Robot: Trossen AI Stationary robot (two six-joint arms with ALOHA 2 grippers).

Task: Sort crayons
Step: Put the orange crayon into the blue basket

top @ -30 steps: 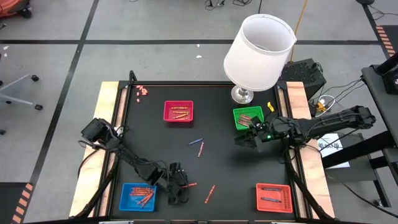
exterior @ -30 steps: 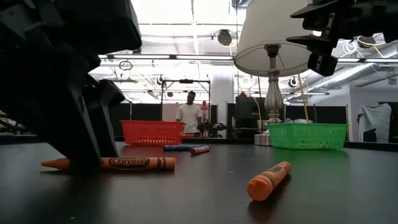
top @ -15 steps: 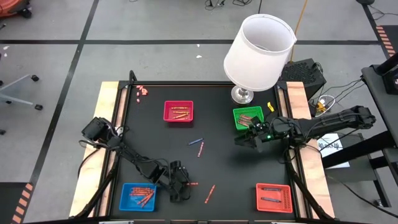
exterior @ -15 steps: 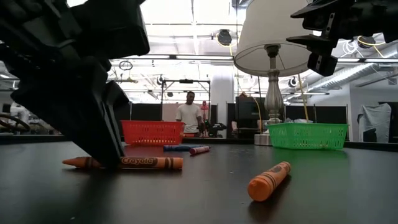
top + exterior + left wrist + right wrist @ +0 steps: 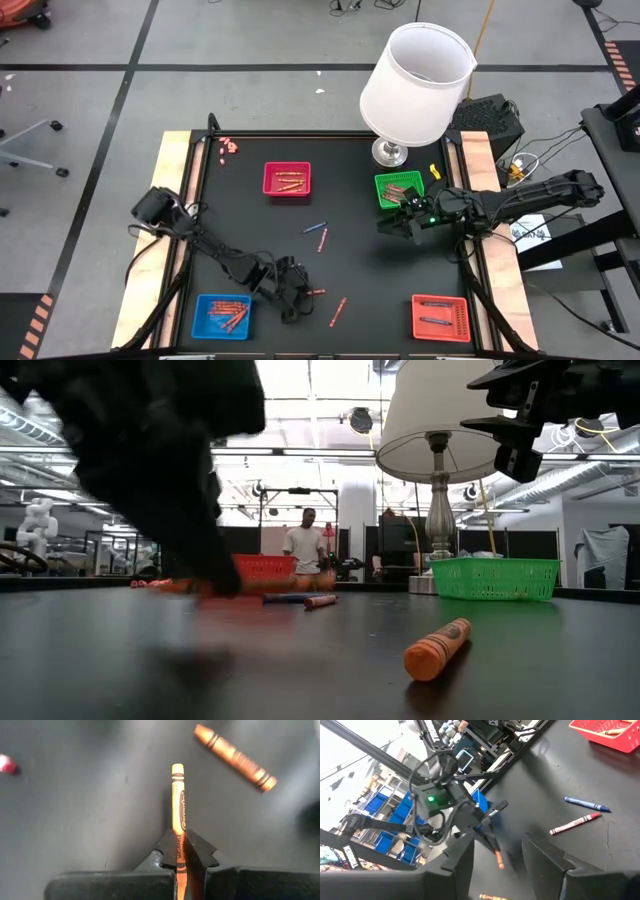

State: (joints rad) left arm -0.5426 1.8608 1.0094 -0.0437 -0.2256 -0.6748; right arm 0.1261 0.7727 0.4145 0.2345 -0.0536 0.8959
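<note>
Left wrist view: my left gripper [image 5: 181, 851] is clenched on an orange crayon [image 5: 178, 800], pads biting its lower half, butt pointing away from me toward frame top.
High view: same gripper [image 5: 292, 300] sits lower centre of the black table [image 5: 370, 260], just right of the blue tray [image 5: 222, 316].
Held crayon: looks lifted off the table; low view only gives a blur there, so can't confirm height.
Loose crayons: orange one [image 5: 338, 311] lower centre, red [image 5: 322, 239] + blue [image 5: 314, 228] pair mid-frame.
Trays: red tray [image 5: 287, 180] upper centre, green tray [image 5: 399, 189] upper right, orange-red tray [image 5: 440, 318] lower right, all w/ crayons inside.
Right gripper: [image 5: 395, 226] hovers right of centre below the green tray, fingers parted, holding nothing.
Handling: crayon prob. light, stiff, waxy; paper wrap gives grip, but thin stick may snap if squeezed hard.
Where to hold: mid-wrap, across the narrow width; my grip is nearer the tip, so it may pivot.
</note>
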